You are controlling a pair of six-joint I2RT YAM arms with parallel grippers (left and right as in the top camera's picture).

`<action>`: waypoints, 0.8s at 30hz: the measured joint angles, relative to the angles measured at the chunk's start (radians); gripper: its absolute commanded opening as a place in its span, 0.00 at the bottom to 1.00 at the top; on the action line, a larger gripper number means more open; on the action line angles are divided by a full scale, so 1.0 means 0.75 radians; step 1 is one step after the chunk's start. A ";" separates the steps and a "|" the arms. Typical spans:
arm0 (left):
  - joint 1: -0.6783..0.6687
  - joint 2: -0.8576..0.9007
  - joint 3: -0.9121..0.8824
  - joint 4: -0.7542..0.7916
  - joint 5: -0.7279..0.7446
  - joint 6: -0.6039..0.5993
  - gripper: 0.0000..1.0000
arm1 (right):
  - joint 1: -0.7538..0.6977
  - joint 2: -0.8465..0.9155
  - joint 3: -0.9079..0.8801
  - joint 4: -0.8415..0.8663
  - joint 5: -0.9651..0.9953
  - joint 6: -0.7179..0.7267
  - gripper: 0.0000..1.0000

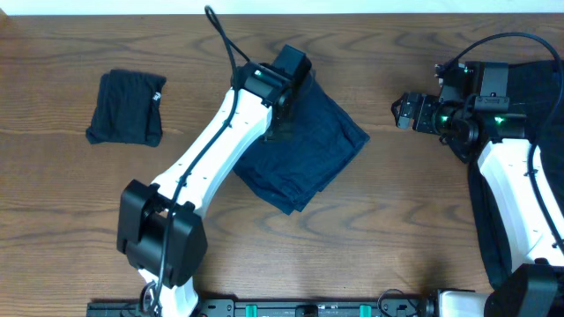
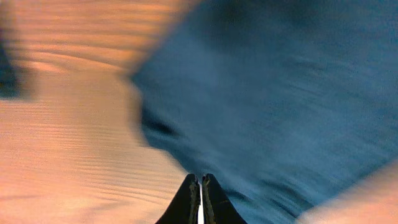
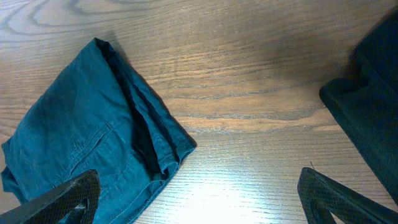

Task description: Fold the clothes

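The folded navy garment lies mid-table as a tilted square. It fills the right of the blurred left wrist view and the left of the right wrist view. My left gripper hangs over its upper left part; its fingers are shut with nothing between them. My right gripper is open and empty over bare wood to the right of the garment; in the right wrist view its fingers stand wide apart. A folded black garment lies at the far left.
A heap of dark clothes lies at the right table edge under my right arm; it shows in the right wrist view. The wooden table has bare wood between the garments.
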State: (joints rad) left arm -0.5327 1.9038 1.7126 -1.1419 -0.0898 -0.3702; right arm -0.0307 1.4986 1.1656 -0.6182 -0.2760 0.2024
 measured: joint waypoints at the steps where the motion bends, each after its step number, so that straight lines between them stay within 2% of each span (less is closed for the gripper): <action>1: -0.008 -0.004 0.000 0.013 0.088 0.000 0.06 | 0.000 0.000 0.000 0.000 0.000 0.000 0.99; 3: -0.038 0.002 -0.015 0.057 0.260 0.000 0.06 | 0.000 0.000 0.000 0.000 0.000 0.000 0.99; 9: -0.154 0.018 -0.143 0.176 0.452 -0.056 0.06 | 0.000 0.000 0.000 0.000 0.000 0.000 0.99; 18: -0.333 0.028 -0.432 0.447 0.526 -0.175 0.06 | 0.000 0.000 0.000 0.000 0.000 0.000 0.99; 24: -0.354 0.032 -0.597 0.564 0.492 -0.201 0.06 | 0.000 0.000 0.000 0.000 0.000 0.000 0.99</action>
State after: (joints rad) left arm -0.7982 1.9274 1.2652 -0.7189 0.2794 -0.5213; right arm -0.0307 1.4986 1.1656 -0.6182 -0.2760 0.2024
